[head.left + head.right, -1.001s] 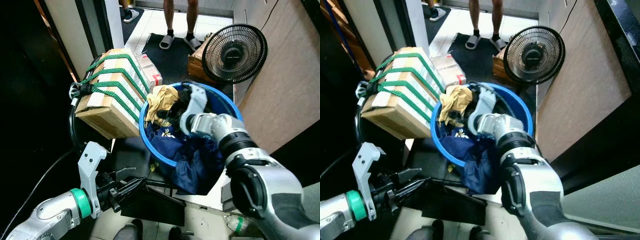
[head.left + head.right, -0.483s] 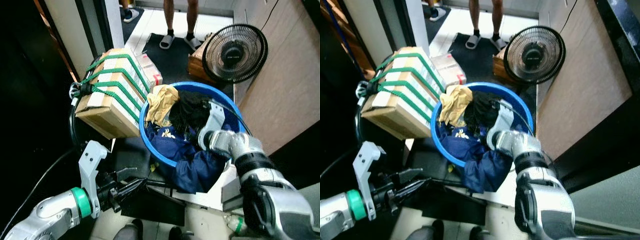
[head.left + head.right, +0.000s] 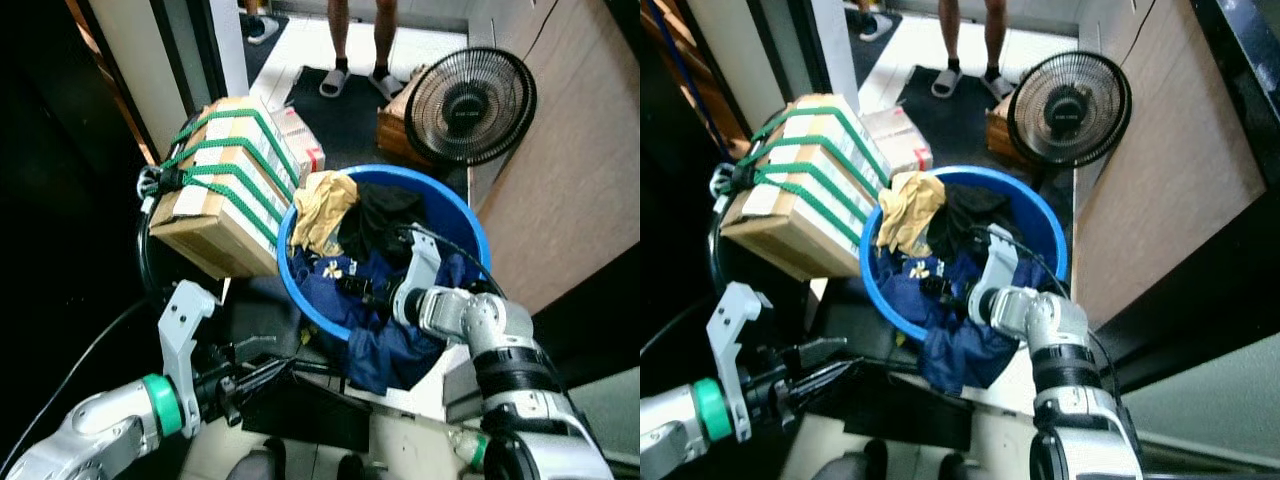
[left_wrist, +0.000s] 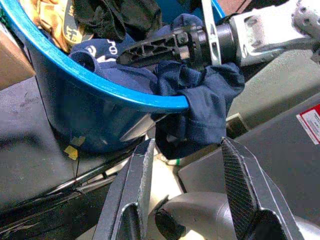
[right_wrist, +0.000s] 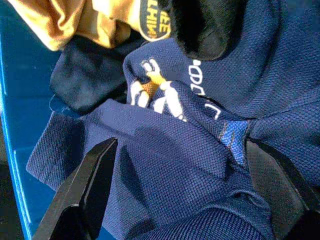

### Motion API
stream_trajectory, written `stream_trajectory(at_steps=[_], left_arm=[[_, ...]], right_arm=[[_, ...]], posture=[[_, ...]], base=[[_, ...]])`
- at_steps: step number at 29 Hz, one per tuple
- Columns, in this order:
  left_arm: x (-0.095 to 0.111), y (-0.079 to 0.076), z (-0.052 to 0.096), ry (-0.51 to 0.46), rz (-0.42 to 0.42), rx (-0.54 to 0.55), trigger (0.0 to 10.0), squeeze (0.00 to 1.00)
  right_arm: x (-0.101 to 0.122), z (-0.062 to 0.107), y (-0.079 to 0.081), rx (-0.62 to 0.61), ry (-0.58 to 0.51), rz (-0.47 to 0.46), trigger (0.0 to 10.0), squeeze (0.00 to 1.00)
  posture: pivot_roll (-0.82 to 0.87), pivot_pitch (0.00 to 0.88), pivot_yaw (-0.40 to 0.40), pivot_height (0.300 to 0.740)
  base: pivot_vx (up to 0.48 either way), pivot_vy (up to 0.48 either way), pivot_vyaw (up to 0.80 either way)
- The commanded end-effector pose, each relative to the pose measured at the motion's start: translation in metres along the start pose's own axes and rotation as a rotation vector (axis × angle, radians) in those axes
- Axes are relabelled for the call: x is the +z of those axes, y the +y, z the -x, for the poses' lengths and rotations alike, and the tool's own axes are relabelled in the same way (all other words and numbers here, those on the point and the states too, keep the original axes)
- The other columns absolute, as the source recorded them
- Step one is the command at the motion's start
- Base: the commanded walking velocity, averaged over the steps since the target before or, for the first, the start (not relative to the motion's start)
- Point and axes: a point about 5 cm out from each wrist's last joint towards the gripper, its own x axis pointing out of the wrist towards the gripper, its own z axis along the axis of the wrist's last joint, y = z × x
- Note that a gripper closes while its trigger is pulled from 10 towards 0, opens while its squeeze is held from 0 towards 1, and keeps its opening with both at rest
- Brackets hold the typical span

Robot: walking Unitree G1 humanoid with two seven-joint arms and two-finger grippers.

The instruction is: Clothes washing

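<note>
A tall light-brown wooden panel (image 3: 585, 190) fills the 3 o'clock side of the head view, and a dark doorway with a pale frame (image 3: 130, 70) stands at 10 o'clock. At the middle sits the round blue plastic laundry tub (image 3: 300, 305), its rim touching a large brown cardboard box bound with green elastic straps (image 3: 215, 185) at 9 o'clock of it. Inside the tub lies the navy blue polo shirt with a small printed logo (image 5: 210, 165), spilling over the rim at 6 o'clock and hanging down the outside; a crumpled mustard-yellow garment (image 3: 322, 205) lies at 11 o'clock in the tub and a black garment (image 3: 375, 215) beside it at 12 o'clock. A round black wire-cage floor fan (image 3: 468, 105) stands at 1 o'clock beyond the tub, near a small wooden crate (image 3: 392, 125). At 12 o'clock a person's legs in sandals (image 3: 355, 75) stand on a dark floor mat (image 3: 320, 110). The right claw (image 5: 185, 200) reaches into the tub from 4 o'clock, its black fingers spread wide over the navy shirt, holding nothing. The left claw (image 4: 187, 180) hovers low at 7 o'clock, outside the tub, its fingers wide apart and empty, aimed at the hanging shirt.
</note>
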Motion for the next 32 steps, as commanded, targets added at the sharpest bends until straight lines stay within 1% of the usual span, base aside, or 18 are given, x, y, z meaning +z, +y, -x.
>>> stream_trajectory(at_steps=[1, 3, 4, 5, 6, 7, 8, 10, 11, 12, 13, 17, 20, 32], left_arm=[[-0.004, -0.003, 0.002, 0.024, 0.011, -0.018, 10.0, 0.0], [-0.004, -0.003, 0.002, 0.028, 0.011, -0.022, 10.0, 0.0], [-0.004, -0.003, 0.002, 0.028, 0.011, -0.022, 10.0, 0.0], [-0.004, -0.003, 0.003, 0.029, 0.011, -0.022, 10.0, 0.0], [-0.004, -0.003, 0.003, 0.029, 0.011, -0.022, 10.0, 0.0], [-0.003, -0.003, 0.003, 0.029, 0.01, -0.023, 10.0, 0.0], [-0.003, -0.003, 0.003, 0.029, 0.01, -0.024, 10.0, 0.0], [-0.003, -0.003, 0.003, 0.029, 0.01, -0.024, 10.0, 0.0], [-0.003, -0.003, 0.003, 0.029, 0.01, -0.025, 10.0, 0.0], [-0.003, -0.003, 0.003, 0.029, 0.01, -0.025, 10.0, 0.0], [-0.003, -0.003, 0.002, 0.029, 0.01, -0.026, 10.0, 0.0], [-0.003, -0.003, 0.002, 0.029, 0.009, -0.027, 10.0, 0.0], [-0.003, -0.003, 0.002, 0.03, 0.01, -0.03, 10.0, 0.0], [-0.003, -0.003, 0.003, 0.032, 0.011, -0.031, 10.0, 0.0]], right_arm=[[-0.025, -0.006, -0.002, 0.006, 0.102, -0.041, 10.0, 0.0], [-0.028, -0.005, 0.006, 0.035, 0.099, -0.003, 10.0, 0.0], [-0.028, -0.005, 0.006, 0.035, 0.099, -0.003, 10.0, 0.0], [-0.029, -0.004, 0.011, 0.057, 0.09, 0.016, 10.0, 0.0], [-0.029, -0.004, 0.011, 0.057, 0.09, 0.016, 10.0, 0.0], [-0.028, -0.001, 0.017, 0.08, 0.075, 0.03, 4.9, 0.0], [-0.028, 0.002, 0.022, 0.097, 0.066, 0.045, 1.7, 0.0], [-0.028, 0.002, 0.022, 0.097, 0.066, 0.045, 1.7, 0.0], [-0.027, 0.004, 0.026, 0.11, 0.06, 0.052, 0.9, 0.0], [-0.027, 0.004, 0.026, 0.11, 0.06, 0.052, 0.9, 0.0], [-0.027, 0.005, 0.029, 0.121, 0.057, 0.055, 0.0, 0.0], [-0.027, 0.006, 0.031, 0.132, 0.057, 0.06, 0.0, 0.0], [-0.029, 0.008, 0.037, 0.163, 0.053, 0.072, 0.0, 0.0], [-0.031, 0.012, 0.042, 0.195, 0.048, 0.073, 0.0, 0.0]], posture=[[0.21, 0.208, 0.074, 0.74], [0.22, 0.207, 0.074, 0.74], [0.22, 0.207, 0.074, 0.74], [0.22, 0.207, 0.074, 0.74], [0.22, 0.207, 0.074, 0.74], [0.22, 0.206, 0.074, 0.74], [0.22, 0.206, 0.074, 0.74], [0.22, 0.206, 0.074, 0.74], [0.22, 0.206, 0.074, 0.74], [0.22, 0.206, 0.074, 0.74], [0.22, 0.206, 0.073, 0.74], [0.22, 0.206, 0.073, 0.74], [0.22, 0.206, 0.073, 0.74], [0.22, 0.206, 0.071, 0.74]], base=[[0.0, 0.0, 0.0], [0.0, 0.0, 0.0], [0.0, 0.0, 0.0], [0.0, 0.0, 0.0], [0.0, 0.0, 0.0], [0.0, 0.0, 0.0], [0.0, 0.0, 0.0], [0.0, 0.0, 0.0], [0.0, 0.0, 0.0], [0.0, 0.0, 0.0], [0.0, 0.0, 0.0], [0.0, 0.0, 0.0], [0.0, 0.0, 0.0], [0.0, 0.0, 0.0]])
